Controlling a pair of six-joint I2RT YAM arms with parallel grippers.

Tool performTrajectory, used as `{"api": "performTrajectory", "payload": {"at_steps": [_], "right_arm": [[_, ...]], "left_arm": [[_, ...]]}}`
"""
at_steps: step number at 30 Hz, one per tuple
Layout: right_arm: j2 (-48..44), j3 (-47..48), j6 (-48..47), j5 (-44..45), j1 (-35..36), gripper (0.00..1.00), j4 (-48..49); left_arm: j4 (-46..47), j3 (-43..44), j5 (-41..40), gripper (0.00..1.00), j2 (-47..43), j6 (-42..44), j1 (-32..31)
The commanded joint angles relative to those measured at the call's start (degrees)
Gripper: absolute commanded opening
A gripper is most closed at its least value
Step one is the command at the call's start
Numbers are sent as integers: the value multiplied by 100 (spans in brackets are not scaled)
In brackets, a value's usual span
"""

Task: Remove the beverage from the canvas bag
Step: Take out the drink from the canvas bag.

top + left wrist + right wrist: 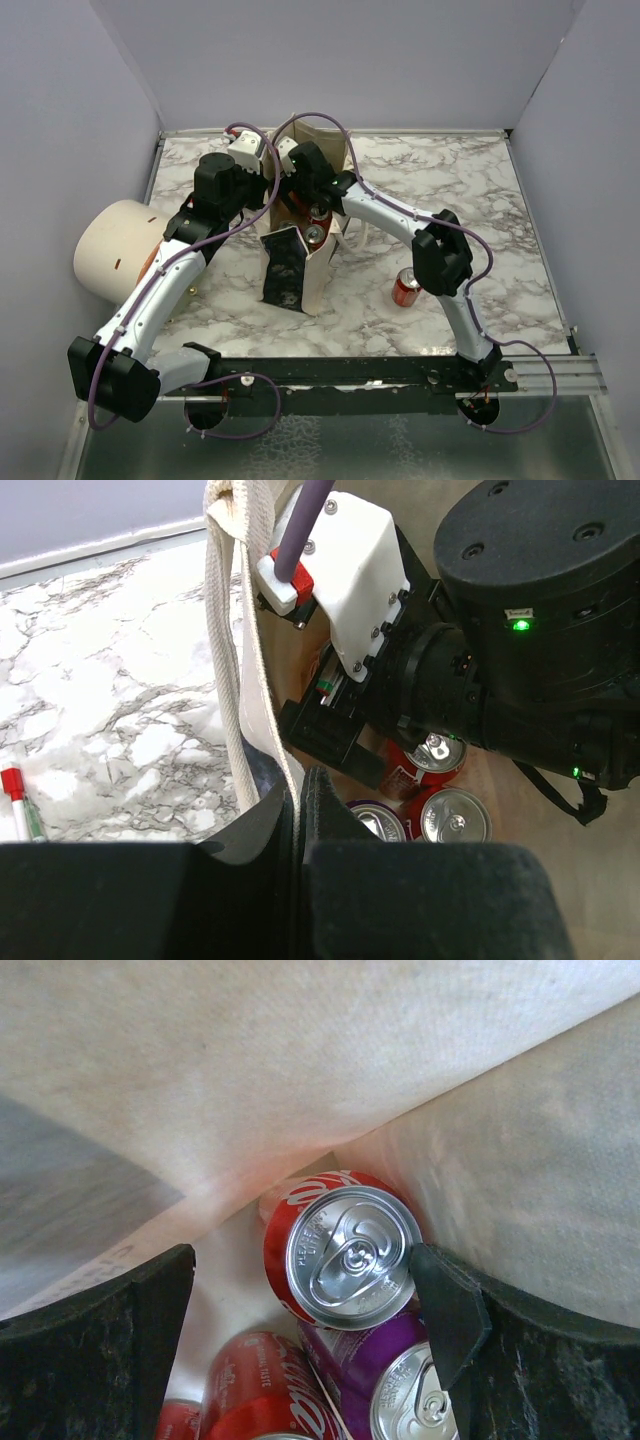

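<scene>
From above, the canvas bag (pixel 312 268) stands open near the middle of the marble table (pixel 470 190), a little toward the left edge, its black panel facing the near edge. The left arm (pixel 185 255) reaches to the bag's left rim, and the right arm (pixel 400 215) bends over from the right edge and drops its wrist into the mouth. Can tops show in the opening, so the drinks are inside the bag. A loose can (pixel 407 288) stands outside on the table by the right elbow, and a cream cylinder (pixel 115 250) lies at the left edge. The left wrist view shows the left claw (pixel 300 805) pressed together on the bag's cloth edge just under the strap, pinching that side open. Beyond it the right wrist fills the mouth above the cans. The right wrist view looks slantwise down inside the bag: a red can (pixel 345 1252) stands upright in the corner of the cloth, its long axis pointing up at the camera and its pull-tab top in full view. The right claw (pixel 305 1265) is spread, one finger on each side of this can. The right finger is touching or nearly touching its rim, and the left stands apart from it. A purple can (pixel 365 1355) is tight against the red one on the near side. By my judgement the right arm is the one placed to grip it, since the can lies directly ahead and between its fingers.
</scene>
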Motion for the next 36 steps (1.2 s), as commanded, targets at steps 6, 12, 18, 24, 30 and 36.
{"api": "performTrajectory", "payload": {"at_steps": [6, 12, 18, 24, 30, 36], "right_arm": [[-209, -1, -230, 413, -45, 95, 146], [-119, 112, -381, 475, -52, 98, 182], [18, 522, -494, 449, -47, 100, 140], [-21, 344, -465, 462, -56, 100, 108], [168, 193, -334, 318, -132, 100, 89], [358, 102, -313, 14, -158, 100, -9]], "left_arm": [[805, 245, 80, 0, -210, 18, 43], [812, 242, 72, 0, -207, 29, 41], [819, 256, 72, 0, -207, 55, 43], [808, 240, 66, 0, -207, 107, 37], [799, 243, 67, 0, -227, 124, 37], [793, 263, 56, 0, -226, 166, 42]]}}
